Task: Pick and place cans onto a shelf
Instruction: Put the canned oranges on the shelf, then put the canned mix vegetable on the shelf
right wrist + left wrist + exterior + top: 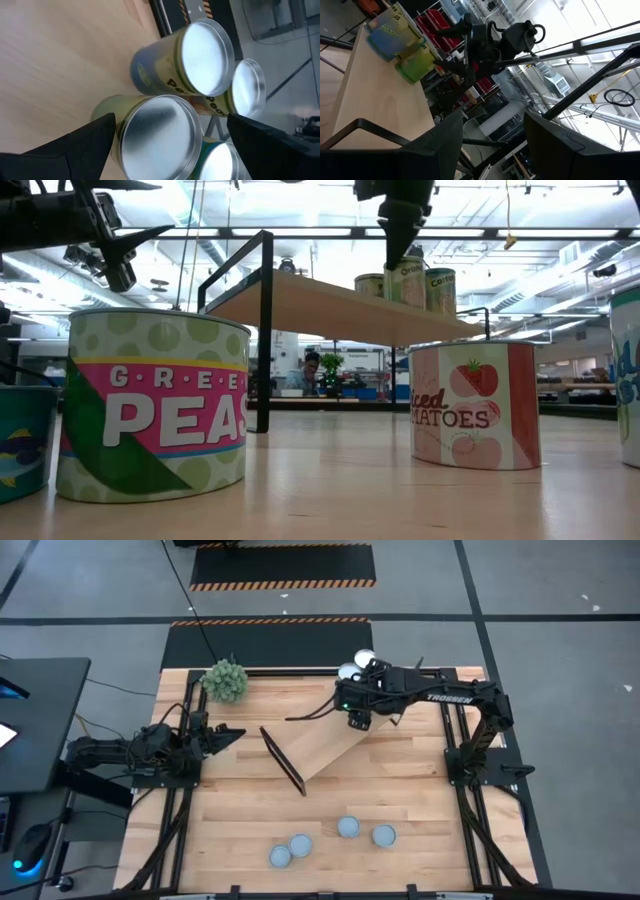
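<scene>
The right end effector (358,721), fingers spread wide and empty, hangs directly above the upright cans (160,135) at the shelf (325,752) end.

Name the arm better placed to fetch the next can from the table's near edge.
Probably right. Its end effector hangs open over the shelf above the cans already placed there, apparently holding nothing. The left end effector waits at the table's left side, about as far from the loose cans.

Overhead camera looks straight down; the tabletop-level one faces across, both sharing the shelf (322,751)
</scene>
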Controlling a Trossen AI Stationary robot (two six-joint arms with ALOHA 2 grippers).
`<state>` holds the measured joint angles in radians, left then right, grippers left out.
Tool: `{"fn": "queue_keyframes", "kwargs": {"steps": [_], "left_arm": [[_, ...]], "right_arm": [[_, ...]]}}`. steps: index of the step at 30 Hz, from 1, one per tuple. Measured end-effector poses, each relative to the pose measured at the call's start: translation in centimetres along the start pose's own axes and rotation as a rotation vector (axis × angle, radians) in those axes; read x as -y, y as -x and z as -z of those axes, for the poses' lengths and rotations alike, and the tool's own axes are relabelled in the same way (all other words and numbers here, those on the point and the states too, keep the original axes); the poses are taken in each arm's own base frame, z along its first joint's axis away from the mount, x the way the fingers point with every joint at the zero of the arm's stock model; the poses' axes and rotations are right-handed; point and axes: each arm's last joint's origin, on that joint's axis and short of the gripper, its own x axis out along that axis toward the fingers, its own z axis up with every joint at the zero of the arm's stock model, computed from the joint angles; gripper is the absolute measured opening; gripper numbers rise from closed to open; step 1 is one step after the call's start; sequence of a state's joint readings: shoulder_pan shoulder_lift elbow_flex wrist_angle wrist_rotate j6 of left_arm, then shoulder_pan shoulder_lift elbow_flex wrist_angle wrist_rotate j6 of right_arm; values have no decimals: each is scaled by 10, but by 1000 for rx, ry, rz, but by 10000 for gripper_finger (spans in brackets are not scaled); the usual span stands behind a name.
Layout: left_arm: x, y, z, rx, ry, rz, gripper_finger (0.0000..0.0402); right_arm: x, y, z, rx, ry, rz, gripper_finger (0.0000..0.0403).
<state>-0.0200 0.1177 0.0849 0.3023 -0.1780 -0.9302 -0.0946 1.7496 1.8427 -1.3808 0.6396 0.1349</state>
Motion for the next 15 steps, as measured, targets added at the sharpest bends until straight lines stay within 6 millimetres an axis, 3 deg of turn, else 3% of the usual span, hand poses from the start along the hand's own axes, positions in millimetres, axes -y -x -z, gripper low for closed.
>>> {"fn": "queue_keyframes", "kwargs": {"steps": [8, 15], "left_arm": [[0, 0, 0, -2, 1, 2, 215], [15, 2, -8, 25, -36, 200, 215]], "right_arm": [[3, -1, 0, -4, -10, -7, 391], [1, 25, -3, 71, -31, -42, 391]]}}
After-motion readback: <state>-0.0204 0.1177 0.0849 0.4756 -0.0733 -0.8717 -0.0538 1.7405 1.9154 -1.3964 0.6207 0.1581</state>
